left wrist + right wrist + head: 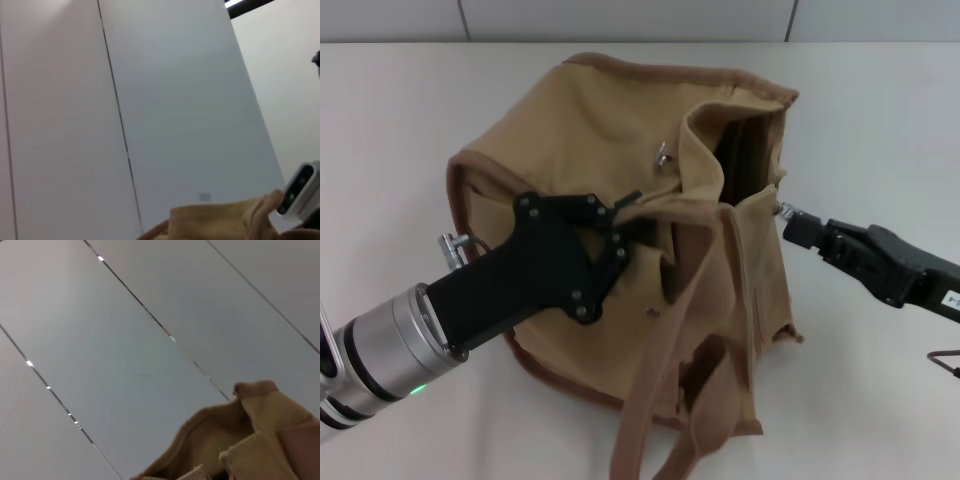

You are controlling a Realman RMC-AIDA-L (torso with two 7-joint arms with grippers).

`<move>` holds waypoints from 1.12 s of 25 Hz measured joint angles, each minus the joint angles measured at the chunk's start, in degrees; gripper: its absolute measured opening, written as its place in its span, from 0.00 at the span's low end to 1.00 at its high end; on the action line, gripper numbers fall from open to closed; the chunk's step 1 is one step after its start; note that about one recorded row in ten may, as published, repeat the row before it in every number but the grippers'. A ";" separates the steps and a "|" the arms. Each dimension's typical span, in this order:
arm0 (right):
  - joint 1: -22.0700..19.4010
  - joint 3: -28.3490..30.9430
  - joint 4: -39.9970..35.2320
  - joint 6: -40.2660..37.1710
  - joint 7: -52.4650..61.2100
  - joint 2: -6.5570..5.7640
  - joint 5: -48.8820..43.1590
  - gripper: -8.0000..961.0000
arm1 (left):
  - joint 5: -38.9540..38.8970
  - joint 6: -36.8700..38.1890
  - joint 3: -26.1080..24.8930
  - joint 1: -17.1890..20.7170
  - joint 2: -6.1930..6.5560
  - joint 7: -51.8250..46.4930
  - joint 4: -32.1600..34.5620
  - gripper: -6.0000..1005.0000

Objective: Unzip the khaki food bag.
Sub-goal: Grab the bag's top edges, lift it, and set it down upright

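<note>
Your khaki food bag (620, 250) sits slumped near the middle of the desk (880, 120), its mouth gaping at the top toward the far edge, so the zip looks only partly run. The left gripper (620, 235) is pressed against the bag's near face with fabric bunched at its tips; it appears closed on a fold of canvas, though you cannot see the pinch itself. The right gripper (787, 213) meets the bag's right side, seemingly clamped on a small silver piece, likely the zipper pull (783, 210). If you keep pulling, the soft bag may drag or tip rather than unzip, and the loose handle (665, 400) could snag.
</note>
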 joint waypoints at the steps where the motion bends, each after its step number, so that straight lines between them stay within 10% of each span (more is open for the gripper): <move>1: 0.04 -0.22 0.08 0.68 0.12 0.08 -0.05 0.03 | 0.00 0.00 -1.10 0.22 -0.01 0.23 -0.37 0.10; 28: -0.45 -3.59 1.03 9.46 -0.85 1.13 -1.15 0.09 | 0.03 4.38 -14.83 3.96 -0.09 2.90 -4.93 0.11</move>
